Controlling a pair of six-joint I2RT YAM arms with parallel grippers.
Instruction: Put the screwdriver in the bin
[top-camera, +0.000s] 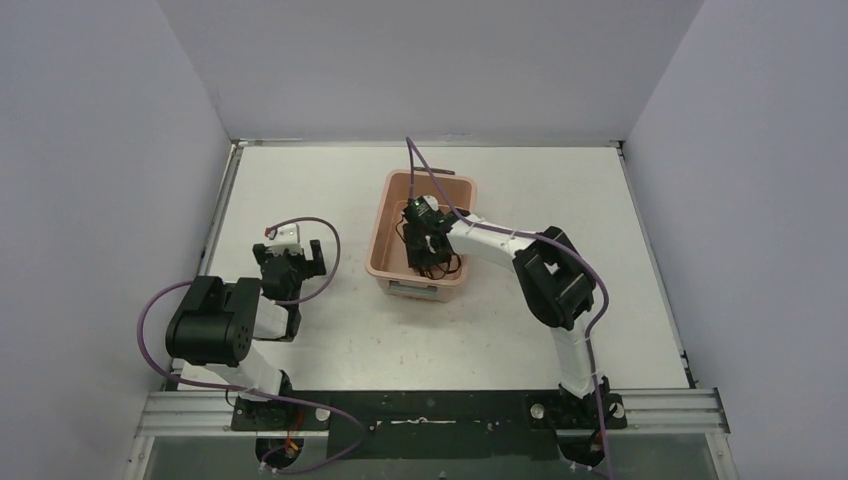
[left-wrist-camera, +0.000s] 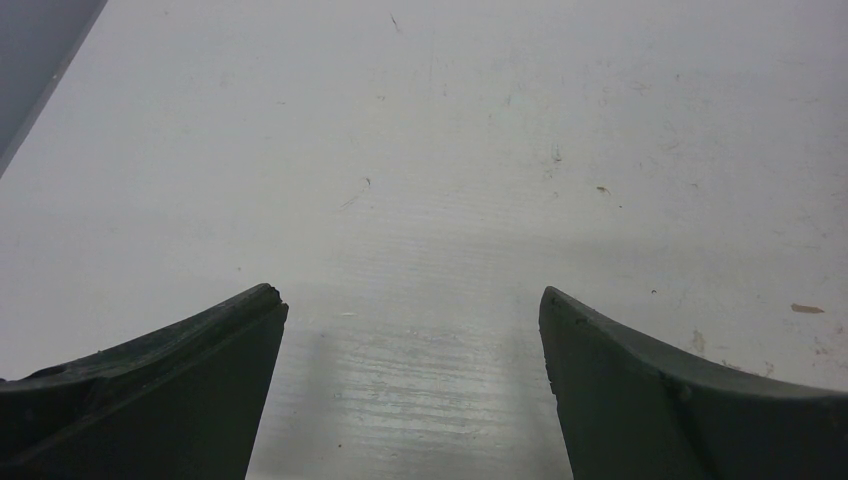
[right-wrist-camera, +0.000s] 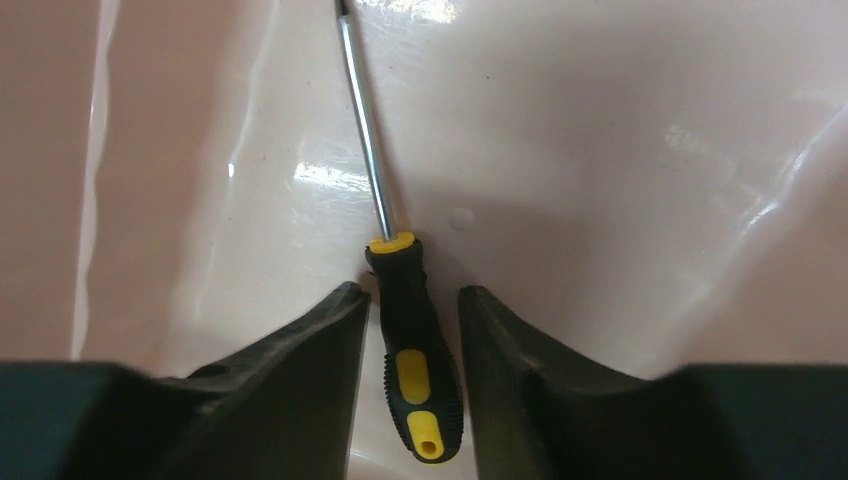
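Right jaws straddle the screwdriver (right-wrist-camera: 415, 340) handle, close on both sides; cannot tell if pinching. Screwdriver is inside the bin (right-wrist-camera: 620, 150), shaft pointing away over the pink floor. Left jaws spread wide above the tabletop (left-wrist-camera: 450, 150), well apart from bin.
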